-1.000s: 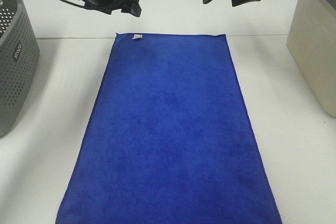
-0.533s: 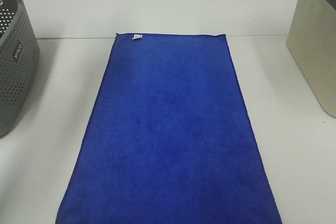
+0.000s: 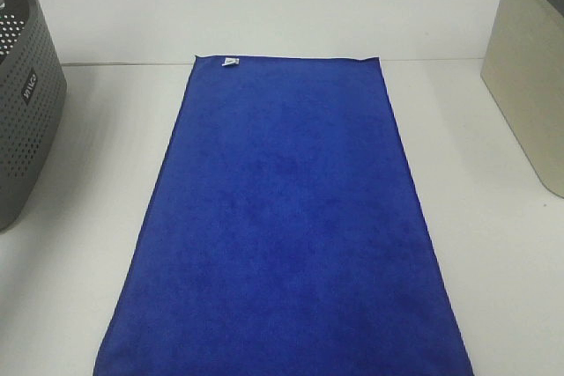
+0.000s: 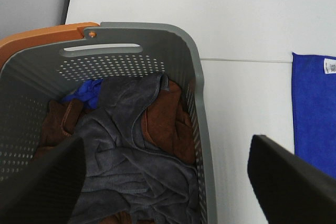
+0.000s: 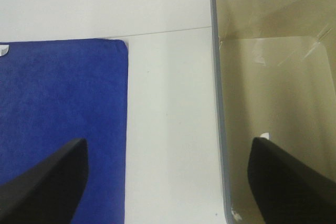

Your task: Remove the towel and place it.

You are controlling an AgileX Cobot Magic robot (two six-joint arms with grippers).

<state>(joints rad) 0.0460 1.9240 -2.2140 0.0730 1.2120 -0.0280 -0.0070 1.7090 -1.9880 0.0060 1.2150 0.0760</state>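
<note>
Towel (image 3: 286,226) flat mid-desk (image 3: 493,244), runs out of view at the near side. Left claw (image 4: 165,182), right claw (image 5: 168,182) both wide open, empty.

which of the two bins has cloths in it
The grey perforated basket: it holds a dark grey cloth and brown ones. The beige bin shows nothing inside.

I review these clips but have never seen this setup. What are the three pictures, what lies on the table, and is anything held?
It is a two-armed robot. One camera looks down from high up; one sits on each wrist. The blue towel lies flat on the white table, between a grey basket and a beige bin. The left wrist camera looks into the basket of crumpled cloths; the right one sees the empty bin. Both sets of jaws, the dark shapes at the picture edges, stand open and hold nothing.
</note>
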